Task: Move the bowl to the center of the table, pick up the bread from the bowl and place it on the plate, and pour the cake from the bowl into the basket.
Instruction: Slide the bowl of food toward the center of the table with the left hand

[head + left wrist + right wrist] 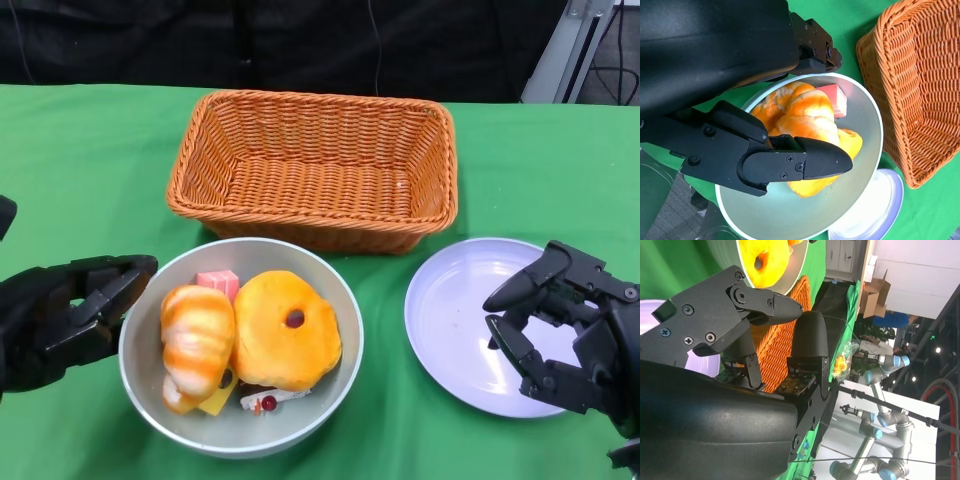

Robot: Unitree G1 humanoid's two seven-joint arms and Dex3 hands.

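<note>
A grey bowl (302, 416) stands at the table's near middle. In it lie a striped croissant-shaped bread (196, 338), a round orange bun (286, 330), a pink cake piece (218, 283) and small cake bits (262, 401). My left hand (68, 315) is beside the bowl's left rim with its fingers apart and nothing in them. The left wrist view shows one of its fingers (805, 164) reaching over the bowl (875, 131) and the bread (802, 111). My right hand (568, 330) hovers over the right part of the pale plate (455, 325), fingers nearly closed and empty.
An empty orange wicker basket (315, 165) stands just behind the bowl, nearly touching it. The plate lies right of the bowl on the green cloth (80, 160). In the right wrist view, other robot arms (880, 420) stand in the room beyond the table.
</note>
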